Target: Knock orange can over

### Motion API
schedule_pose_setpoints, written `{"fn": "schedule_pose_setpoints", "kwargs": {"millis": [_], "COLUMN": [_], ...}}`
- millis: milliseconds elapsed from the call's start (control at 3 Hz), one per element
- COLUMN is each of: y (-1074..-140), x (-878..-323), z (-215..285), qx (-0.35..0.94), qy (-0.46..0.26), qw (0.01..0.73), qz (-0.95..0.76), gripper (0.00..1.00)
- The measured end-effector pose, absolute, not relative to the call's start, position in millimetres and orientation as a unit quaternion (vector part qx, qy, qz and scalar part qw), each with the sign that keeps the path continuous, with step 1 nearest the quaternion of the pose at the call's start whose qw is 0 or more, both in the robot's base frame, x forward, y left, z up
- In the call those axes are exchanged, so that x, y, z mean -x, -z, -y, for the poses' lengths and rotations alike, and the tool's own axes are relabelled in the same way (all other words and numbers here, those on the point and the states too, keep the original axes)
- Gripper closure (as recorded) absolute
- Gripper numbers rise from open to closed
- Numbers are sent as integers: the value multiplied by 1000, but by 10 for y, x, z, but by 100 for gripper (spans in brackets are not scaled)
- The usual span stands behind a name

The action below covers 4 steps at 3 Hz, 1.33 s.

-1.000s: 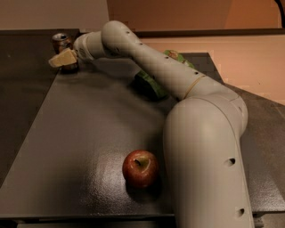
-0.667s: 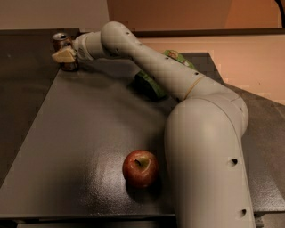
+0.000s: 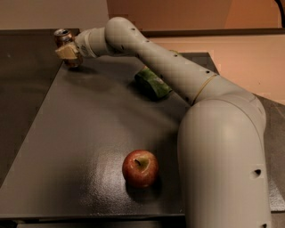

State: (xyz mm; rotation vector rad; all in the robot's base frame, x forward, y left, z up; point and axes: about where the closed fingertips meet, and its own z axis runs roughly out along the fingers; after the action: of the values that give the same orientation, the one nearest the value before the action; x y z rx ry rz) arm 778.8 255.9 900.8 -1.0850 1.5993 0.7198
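Dark grey tabletop (image 3: 80, 133), pale peach floor (image 3: 249, 58) beyond, tan wall (image 3: 187, 13) behind, dim warm light.

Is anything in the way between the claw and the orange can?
Nothing visible. The claw sits in front of the orange can at the table's far left corner, covering its lower part. The apple and green bag lie elsewhere.

- You're looking at what reads as a robot test station in a lab or an office; you cannot tell which.
- A plain dark table (image 3: 84, 133) fills the view, laid with a red apple (image 3: 140, 168) at 6 o'clock, a green bag (image 3: 153, 84) near 12 and an orange can (image 3: 63, 38) at 10 o'clock.
- The robot arm (image 3: 222, 142) comes in from 4 o'clock, and its gripper (image 3: 67, 52) sits against the can at 10 o'clock.
- Plain tan surfaces (image 3: 249, 58) lie behind, from 12 to 2 o'clock.
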Motion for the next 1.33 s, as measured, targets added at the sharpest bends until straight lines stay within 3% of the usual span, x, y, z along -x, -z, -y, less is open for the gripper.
{"fn": "schedule_pose_setpoints", "kwargs": {"millis": [333,1333], "y": [-9140,-9351], "x": [-7629,-6965], "z": [-2368,-1829], "qx": [470,588], "qy": [-283,-227], "qw": [498,379], "qz": [-672,-678], "gripper": [100,100]}}
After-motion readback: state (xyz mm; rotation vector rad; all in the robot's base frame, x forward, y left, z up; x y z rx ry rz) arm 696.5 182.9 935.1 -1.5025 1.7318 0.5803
